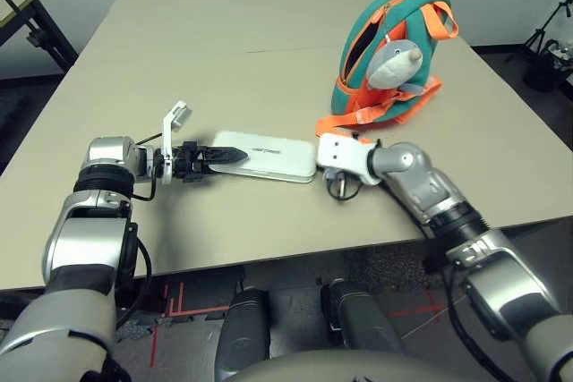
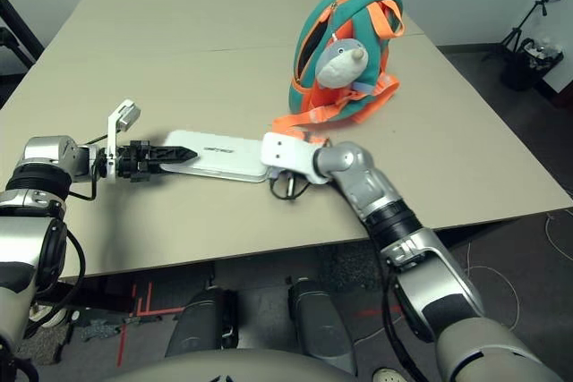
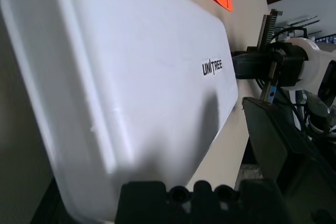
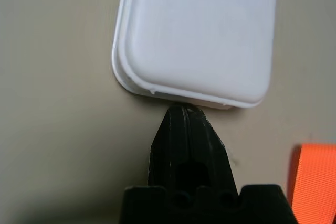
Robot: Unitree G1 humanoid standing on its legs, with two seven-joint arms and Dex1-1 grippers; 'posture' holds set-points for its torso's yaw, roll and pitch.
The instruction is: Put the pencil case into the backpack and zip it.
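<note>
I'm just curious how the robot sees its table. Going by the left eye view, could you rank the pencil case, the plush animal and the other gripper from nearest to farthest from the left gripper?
1. Pencil case: its near end is at the left gripper.
2. Right gripper: at the case's opposite end.
3. Plush animal: farther back and to the right, on the front of the backpack.
</note>
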